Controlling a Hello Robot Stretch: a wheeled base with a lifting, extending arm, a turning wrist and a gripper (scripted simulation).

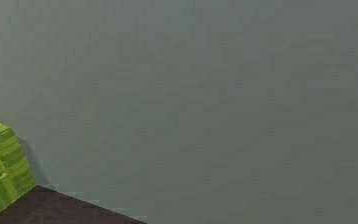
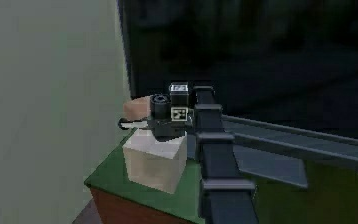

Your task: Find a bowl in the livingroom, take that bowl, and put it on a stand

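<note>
Remote desk, living room: my arm (image 2: 222, 170) reaches out over a green-topped stand (image 2: 109, 182) with a reddish-brown side. The gripper (image 2: 135, 117) sits at a tan rounded thing (image 2: 137, 102), bowl-like in shape, just above a white block (image 2: 155, 165) on the stand's top. I cannot tell the state of the grip, nor whether it holds anything. A dark pane (image 2: 267, 50) stands behind. Ahead of me are a grey-blue wall (image 1: 207, 90), dark floor (image 1: 57, 210) and a green patterned seat (image 1: 2, 165) at the forward view's left.
</note>
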